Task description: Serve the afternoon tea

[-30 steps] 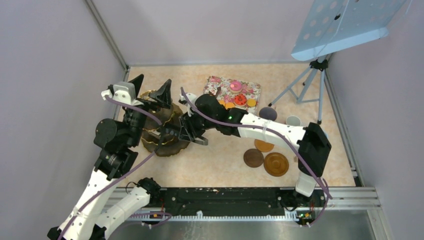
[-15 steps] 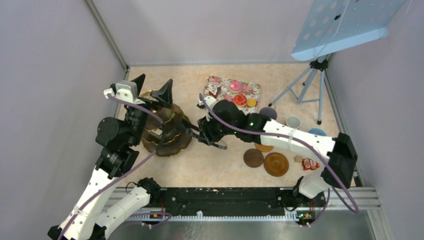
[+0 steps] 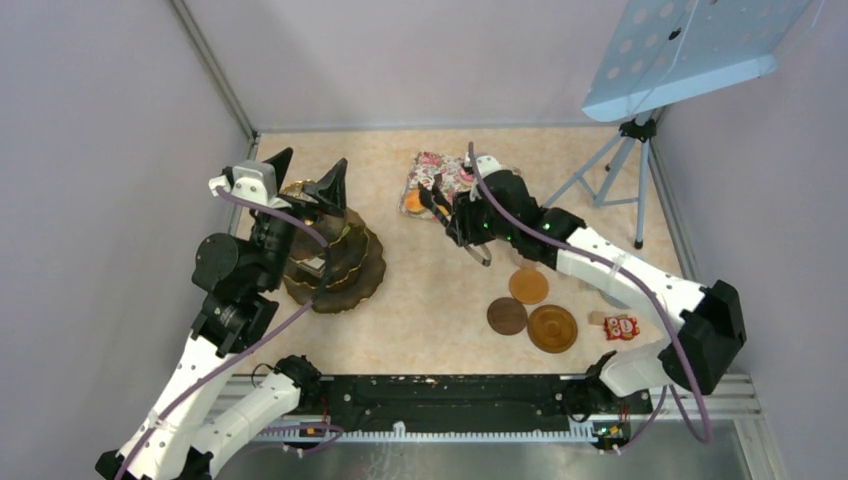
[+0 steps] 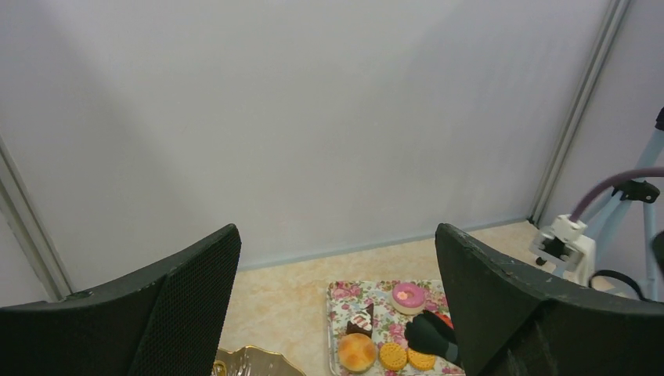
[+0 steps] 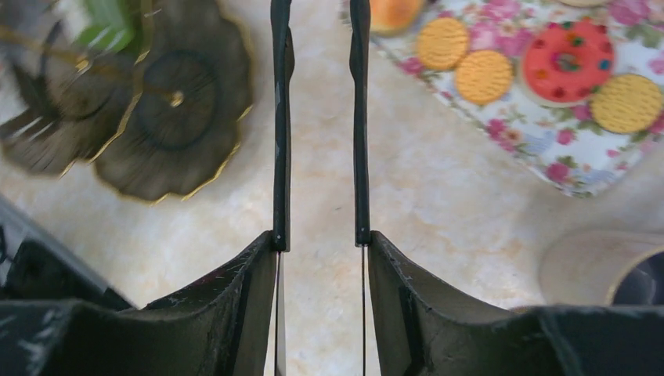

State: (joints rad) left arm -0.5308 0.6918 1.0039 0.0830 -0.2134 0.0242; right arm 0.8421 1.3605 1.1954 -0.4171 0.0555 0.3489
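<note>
My right gripper (image 3: pixel 447 212) (image 5: pixel 319 243) is shut on the black tongs (image 5: pixel 279 117), whose two arms run parallel with nothing between them where they show. The tongs' tips (image 3: pixel 432 198) reach the near left corner of the rose tray (image 3: pixel 428 165) (image 5: pixel 548 145). On the tray lie a bun (image 4: pixel 357 351), a chocolate slice (image 4: pixel 361 321), a pink doughnut (image 4: pixel 409 296), a red doughnut (image 5: pixel 567 61) and orange biscuits (image 5: pixel 483 76). A pale mug (image 5: pixel 587 266) stands at the lower right of the right wrist view. My left gripper (image 3: pixel 305 182) (image 4: pixel 337 313) hangs open and empty above the stand.
A dark gold-rimmed tiered stand (image 3: pixel 335 265) (image 5: pixel 168 117) stands at the left under my left arm. Three brown round coasters (image 3: pixel 528 286) (image 3: pixel 507 316) (image 3: pixel 553 328) and a small snack packet (image 3: pixel 621 326) lie at the front right. A tripod (image 3: pixel 620 165) stands at the back right.
My right arm has swung with the tongs from the tiered stand rightward and back to the tray. The left arm has not moved.
</note>
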